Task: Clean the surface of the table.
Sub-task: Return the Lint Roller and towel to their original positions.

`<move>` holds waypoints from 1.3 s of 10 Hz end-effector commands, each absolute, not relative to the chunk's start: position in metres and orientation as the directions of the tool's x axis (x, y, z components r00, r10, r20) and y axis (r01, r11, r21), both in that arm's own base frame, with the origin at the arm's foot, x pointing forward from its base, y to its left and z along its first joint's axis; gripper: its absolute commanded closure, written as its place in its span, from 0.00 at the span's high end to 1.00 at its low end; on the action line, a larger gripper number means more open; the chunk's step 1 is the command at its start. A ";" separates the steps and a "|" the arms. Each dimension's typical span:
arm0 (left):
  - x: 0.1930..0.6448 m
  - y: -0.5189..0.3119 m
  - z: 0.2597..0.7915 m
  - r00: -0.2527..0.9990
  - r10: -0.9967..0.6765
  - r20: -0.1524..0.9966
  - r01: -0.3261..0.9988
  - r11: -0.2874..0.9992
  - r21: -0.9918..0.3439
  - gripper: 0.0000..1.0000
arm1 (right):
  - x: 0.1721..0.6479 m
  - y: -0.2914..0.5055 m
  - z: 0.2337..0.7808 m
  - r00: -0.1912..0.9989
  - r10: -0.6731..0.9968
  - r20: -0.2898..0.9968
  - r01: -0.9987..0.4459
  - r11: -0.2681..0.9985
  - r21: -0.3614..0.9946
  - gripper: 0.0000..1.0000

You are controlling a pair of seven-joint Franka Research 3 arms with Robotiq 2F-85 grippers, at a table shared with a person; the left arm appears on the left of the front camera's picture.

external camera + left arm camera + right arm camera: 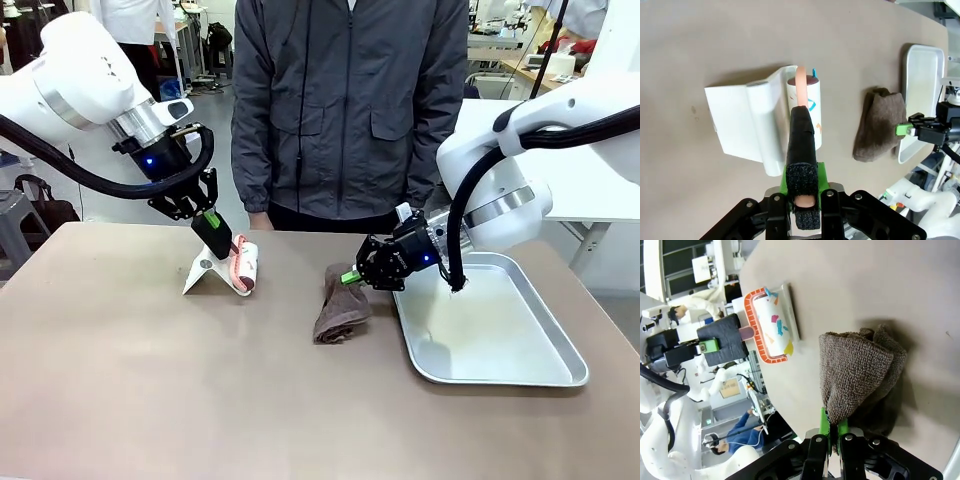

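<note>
On the taupe-brown table [150, 380] my left gripper [213, 228] is shut on the pink handle [801, 90] of a lint roller [244, 265]. The roller's white drum [810, 115] rests on the tabletop against a white plastic cover [747, 125]. Near the middle my right gripper [350, 277] is shut on the upper corner of a brown towel cloth [340, 305]. The cloth [860, 370] hangs crumpled from the green pads with its lower part on the table. The right wrist view also shows the lint roller [771, 330] and the left gripper [710, 346].
A shallow silver tray [490, 320] lies at the right, just behind the right gripper, holding nothing. A person in a grey jacket [350, 110] stands at the far edge, one hand partly in sight. The near half of the table is bare.
</note>
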State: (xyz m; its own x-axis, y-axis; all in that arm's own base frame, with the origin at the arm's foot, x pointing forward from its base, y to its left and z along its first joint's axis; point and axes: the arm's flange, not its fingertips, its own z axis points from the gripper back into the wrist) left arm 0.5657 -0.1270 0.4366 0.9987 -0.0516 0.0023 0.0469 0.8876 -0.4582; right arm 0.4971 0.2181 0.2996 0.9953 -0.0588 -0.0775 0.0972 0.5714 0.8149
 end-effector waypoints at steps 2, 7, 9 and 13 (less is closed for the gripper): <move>0.578 -0.124 0.440 0.996 -0.091 -0.021 0.072 0.890 -0.450 0.22 | 0.505 0.229 0.300 0.993 -0.049 -0.112 0.119 0.580 0.806 0.06; 0.581 -0.127 0.436 0.999 -0.037 -0.005 0.031 0.902 -0.431 0.22 | 0.504 0.229 0.297 0.993 -0.031 -0.116 0.113 0.574 0.811 0.06; 0.579 -0.126 0.435 1.000 -0.015 0.001 0.014 0.907 -0.422 0.22 | 0.505 0.229 0.296 0.992 -0.022 -0.121 0.112 0.571 0.813 0.06; 0.578 -0.124 0.433 1.000 -0.013 -0.014 0.006 0.909 -0.417 0.79 | 0.504 0.229 0.294 0.992 -0.008 -0.125 0.106 0.582 0.806 0.64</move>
